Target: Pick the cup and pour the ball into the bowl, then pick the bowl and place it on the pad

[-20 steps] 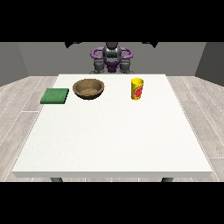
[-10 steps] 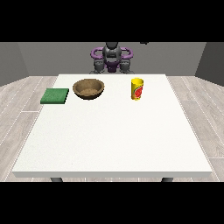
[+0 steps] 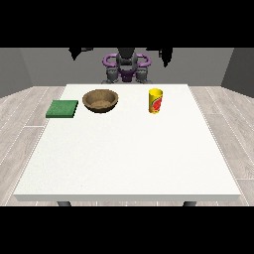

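We're looking across the white counter point(image 3: 129, 163) toward the robot point(image 3: 127, 67), which stands small at the far edge, its hips ringed by purple pieces. Up at the top of the view there are dark shapes on either side: the hand at the view's left point(image 3: 75, 51) and the hand at the view's right point(image 3: 166, 53), both raised high and well apart from everything on the counter. They're cut off by the top of the view, so we cannot tell whether the fingers of either one are straight or curled.

Down on the counter, three things sit in a row along the far half. At the view's left edge lies the green pad point(image 3: 62, 108), flat and square. Just beside it, toward the middle, sits the brown bowl point(image 3: 100, 100), upright, its hollow facing up. Over at the view's right of the bowl, well apart from it, stands the yellow cup point(image 3: 156, 100), upright, carrying a red mark on its side. We'd guess that's a label, but no lettering can be read from here. The ball isn't visible to us; the cup's inside is hidden at this angle.

Beyond the counter we see pale wood-plank floor point(image 3: 20, 114) and grey walls.
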